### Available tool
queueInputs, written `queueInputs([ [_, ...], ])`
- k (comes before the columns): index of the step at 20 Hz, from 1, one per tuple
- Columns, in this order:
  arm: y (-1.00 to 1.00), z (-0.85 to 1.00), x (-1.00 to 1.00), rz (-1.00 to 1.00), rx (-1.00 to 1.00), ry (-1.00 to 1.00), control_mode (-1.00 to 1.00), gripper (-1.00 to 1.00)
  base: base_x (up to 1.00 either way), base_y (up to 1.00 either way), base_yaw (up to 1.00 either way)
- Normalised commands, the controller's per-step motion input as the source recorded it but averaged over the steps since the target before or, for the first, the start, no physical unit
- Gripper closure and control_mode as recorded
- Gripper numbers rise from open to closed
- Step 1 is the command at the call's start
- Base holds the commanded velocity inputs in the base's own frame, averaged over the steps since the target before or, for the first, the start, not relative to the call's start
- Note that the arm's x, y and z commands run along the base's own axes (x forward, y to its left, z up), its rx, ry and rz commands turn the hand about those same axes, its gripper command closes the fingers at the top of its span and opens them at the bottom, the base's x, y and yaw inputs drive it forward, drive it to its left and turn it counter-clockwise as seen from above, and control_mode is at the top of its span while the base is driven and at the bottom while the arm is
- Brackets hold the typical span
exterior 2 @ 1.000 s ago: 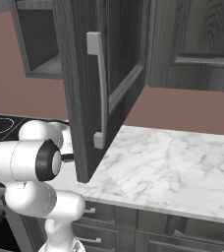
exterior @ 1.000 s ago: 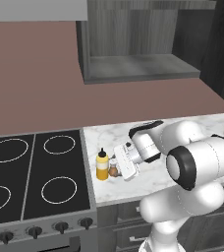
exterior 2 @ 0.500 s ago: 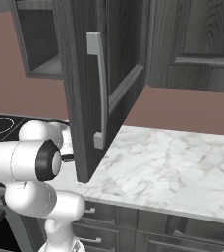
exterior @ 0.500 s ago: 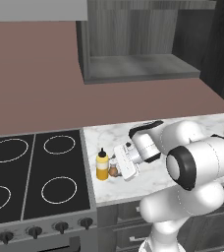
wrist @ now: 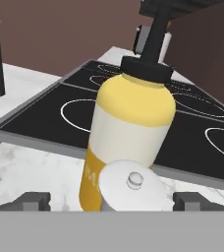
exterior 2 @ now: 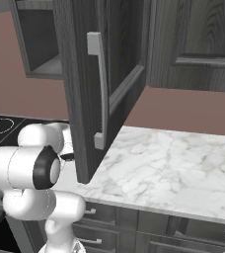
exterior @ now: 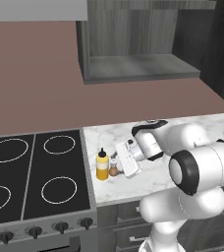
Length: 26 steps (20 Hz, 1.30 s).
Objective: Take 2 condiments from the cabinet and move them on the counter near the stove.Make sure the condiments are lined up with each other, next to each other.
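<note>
Only the arm has shifted since a second ago. The pincer [exterior: 120,163] stands wide open, empty, astride the shaker [exterior: 113,170], which sits on the counter [exterior: 207,129] touching the yellow bottle [exterior: 102,165], stove-side.

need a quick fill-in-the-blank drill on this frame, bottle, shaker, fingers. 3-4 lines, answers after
1. The yellow squeeze bottle stands on the ____, just right of the stove.
2. The brown shaker sits beside the bottle, on the side away from the ____.
3. The gripper has its fingers ____, one on each side of the shaker.
4. The shelf of the cabinet holds ____ condiments.

Answers: counter; stove; open; no
</note>
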Motion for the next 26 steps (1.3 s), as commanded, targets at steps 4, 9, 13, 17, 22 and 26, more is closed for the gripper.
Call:
queueInputs([
  [4,-0.16,0.11,0.00,0.00,0.00,0.00,-1.00,-1.00,0.00,0.00,0.00],
  [9,-0.12,0.00,0.00,0.00,0.00,0.00,-1.00,-1.00,0.00,0.00,0.00],
  [13,-0.24,0.04,0.00,0.00,0.00,0.00,-1.00,-1.00,0.00,0.00,0.00],
  [17,-0.27,0.13,0.00,0.00,0.00,0.00,-1.00,-1.00,0.00,0.00,0.00],
  [22,-0.22,0.22,0.00,0.00,0.00,0.00,-1.00,-1.00,0.00,0.00,0.00],
  [26,-0.04,0.48,-0.17,-0.05,0.00,0.00,-1.00,-1.00,0.00,0.00,0.00],
])
